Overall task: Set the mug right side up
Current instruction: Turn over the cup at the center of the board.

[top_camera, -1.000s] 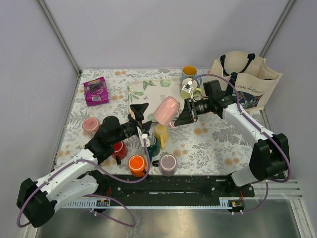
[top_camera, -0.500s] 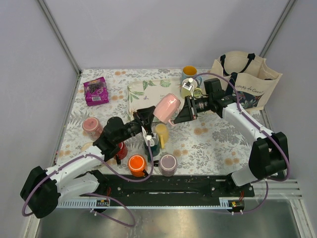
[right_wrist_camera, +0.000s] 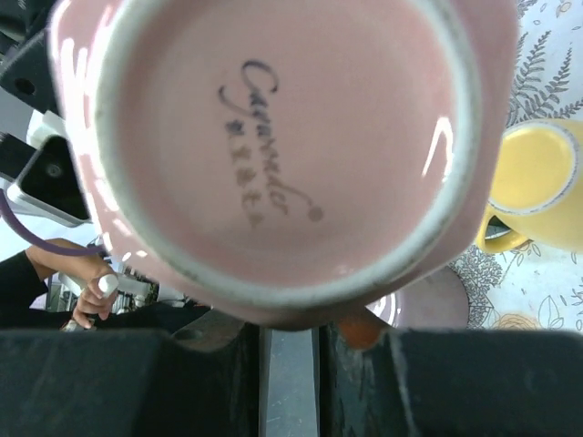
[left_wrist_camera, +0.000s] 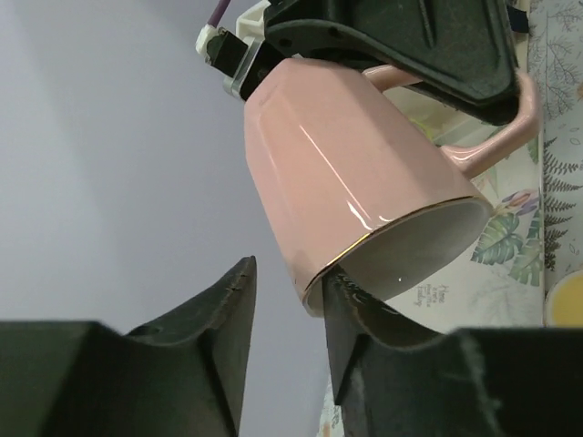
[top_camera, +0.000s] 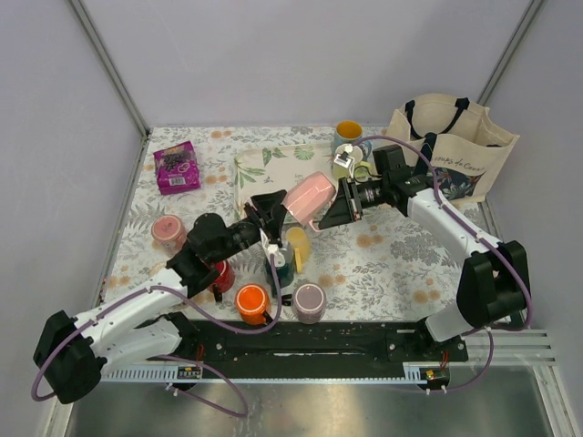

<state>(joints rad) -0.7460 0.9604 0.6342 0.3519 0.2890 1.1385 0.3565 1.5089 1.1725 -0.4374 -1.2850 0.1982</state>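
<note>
Mug [top_camera: 308,197] hung tilted, axis diagonal, mouth down-left, base toward R gripper [top_camera: 328,215], which clamped it. L gripper [left_wrist_camera: 287,273] jaws straddled the rim, grip unclear.

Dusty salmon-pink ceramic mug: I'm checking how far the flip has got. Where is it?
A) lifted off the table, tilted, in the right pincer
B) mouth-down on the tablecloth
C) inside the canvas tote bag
A: the dusty salmon-pink ceramic mug hangs tilted in the air, gripped by the right pincer, its mouth angled downward in the left wrist view.
</note>
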